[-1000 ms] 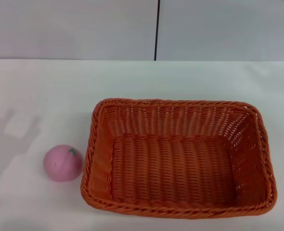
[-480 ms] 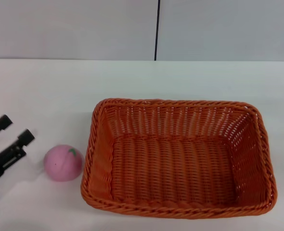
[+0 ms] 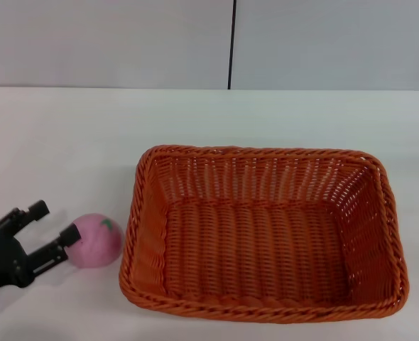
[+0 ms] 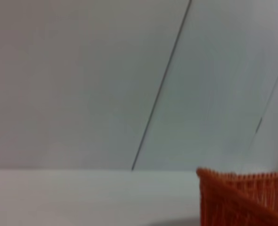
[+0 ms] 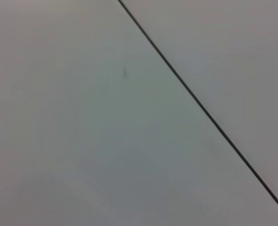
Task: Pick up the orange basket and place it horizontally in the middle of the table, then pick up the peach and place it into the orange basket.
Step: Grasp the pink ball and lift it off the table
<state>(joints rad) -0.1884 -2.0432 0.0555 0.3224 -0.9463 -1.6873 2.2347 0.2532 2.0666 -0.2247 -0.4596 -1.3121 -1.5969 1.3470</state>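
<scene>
At lower left of the head view, the left gripper (image 3: 52,224) reaches with fingers spread and empty toward the peach (image 3: 94,239) — 1 fingertip at its side, apparently lining up a grasp. The orange basket (image 3: 263,234) sits lengthwise on the table (image 3: 67,142) beside it — ready to receive the fruit.

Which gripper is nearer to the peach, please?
Left. The left gripper is open right beside the peach, on the side away from the basket. The right gripper is not in view.

Pink peach (image 3: 96,239) beside orange basket (image 3: 263,231)

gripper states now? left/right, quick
Left gripper: open, holding nothing, fingers beside the peach.
Right gripper: not in view.
</scene>
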